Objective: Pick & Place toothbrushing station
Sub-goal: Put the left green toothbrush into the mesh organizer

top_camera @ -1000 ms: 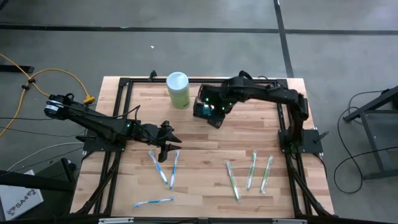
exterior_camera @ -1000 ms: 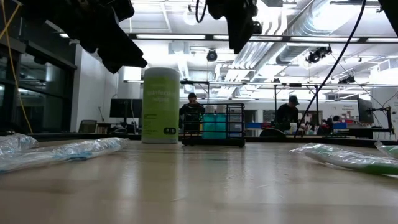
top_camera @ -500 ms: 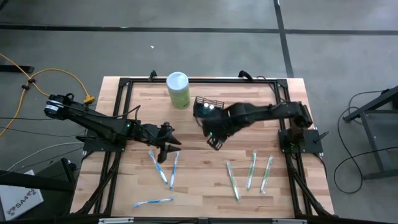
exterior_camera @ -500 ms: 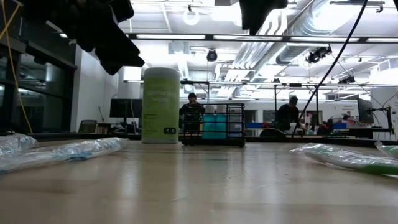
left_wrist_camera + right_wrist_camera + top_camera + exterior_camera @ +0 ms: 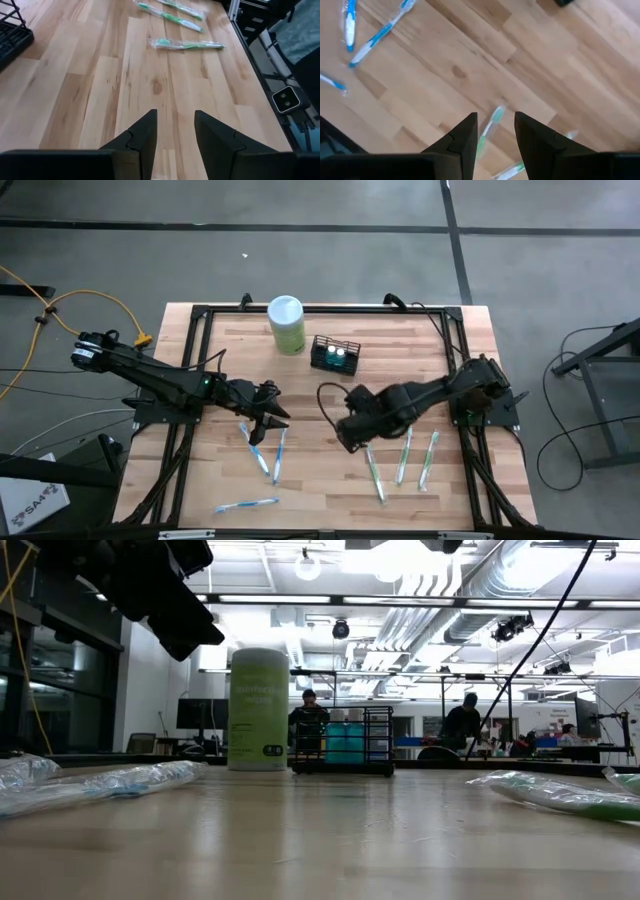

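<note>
Toothbrushing station [image 5: 335, 355] stands in the high view on the table [image 5: 440, 345] near its far edge, just beside a green canister [image 5: 286, 324], with the right claw [image 5: 349, 437] over green toothbrushes [image 5: 373, 470] and the left claw [image 5: 268, 420] over blue toothbrushes [image 5: 258, 450]. Low view: station and canister stand upright, side by side. Each wrist view shows its claw's fingers [image 5: 142, 137] apart, holding nothing.

Basket [image 5: 12, 35] cut off by edge; ppl [image 5: 308, 720] in bkgd too small.
</note>
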`<action>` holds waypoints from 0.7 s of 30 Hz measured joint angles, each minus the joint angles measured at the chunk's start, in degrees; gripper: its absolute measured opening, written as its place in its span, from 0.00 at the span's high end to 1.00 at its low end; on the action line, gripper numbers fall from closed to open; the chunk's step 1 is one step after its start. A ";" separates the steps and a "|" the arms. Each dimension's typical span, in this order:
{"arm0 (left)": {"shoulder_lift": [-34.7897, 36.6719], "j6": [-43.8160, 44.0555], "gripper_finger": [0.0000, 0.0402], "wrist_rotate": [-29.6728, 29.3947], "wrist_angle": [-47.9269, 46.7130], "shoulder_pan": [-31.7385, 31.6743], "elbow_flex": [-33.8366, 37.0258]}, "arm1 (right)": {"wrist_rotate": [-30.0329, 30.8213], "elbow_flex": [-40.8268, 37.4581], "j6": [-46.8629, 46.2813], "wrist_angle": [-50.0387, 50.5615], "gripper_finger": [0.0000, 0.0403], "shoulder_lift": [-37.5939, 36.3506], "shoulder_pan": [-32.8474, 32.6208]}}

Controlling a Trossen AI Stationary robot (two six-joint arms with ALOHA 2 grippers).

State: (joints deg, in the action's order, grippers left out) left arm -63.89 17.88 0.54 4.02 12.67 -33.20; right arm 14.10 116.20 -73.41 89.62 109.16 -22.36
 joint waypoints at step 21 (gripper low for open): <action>-0.01 -0.80 0.68 -0.09 -2.08 -0.01 -0.01 | -6.05 -0.68 -23.05 -0.04 0.70 1.57 -8.98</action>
State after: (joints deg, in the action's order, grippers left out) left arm -63.90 17.07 0.44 1.94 12.67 -33.21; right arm 8.05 115.53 -96.46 89.58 110.73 -31.34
